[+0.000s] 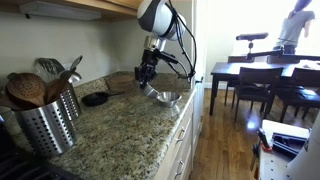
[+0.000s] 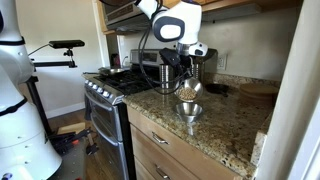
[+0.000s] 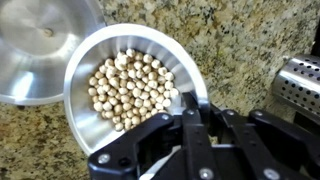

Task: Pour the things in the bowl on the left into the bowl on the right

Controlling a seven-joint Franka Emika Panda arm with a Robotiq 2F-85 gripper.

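Observation:
My gripper [image 3: 190,108] is shut on the near rim of a steel bowl [image 3: 82,62] that is full of pale round beans [image 3: 128,85]. This bowl hangs above the granite counter, clearly tipped. In an exterior view the filled bowl [image 2: 187,93] sits just over a second, empty steel bowl [image 2: 188,111] resting on the counter. The wrist view shows that empty bowl [image 3: 35,50] at the upper left, its edge passing under the filled one. In an exterior view the gripper [image 1: 148,72] hangs beside the empty bowl [image 1: 166,98].
A perforated steel utensil holder [image 1: 45,125] with wooden spoons stands near the counter's front, and its edge [image 3: 300,82] shows at the right of the wrist view. A black dish [image 1: 95,99] lies by the wall. A stove [image 2: 108,88] adjoins the counter.

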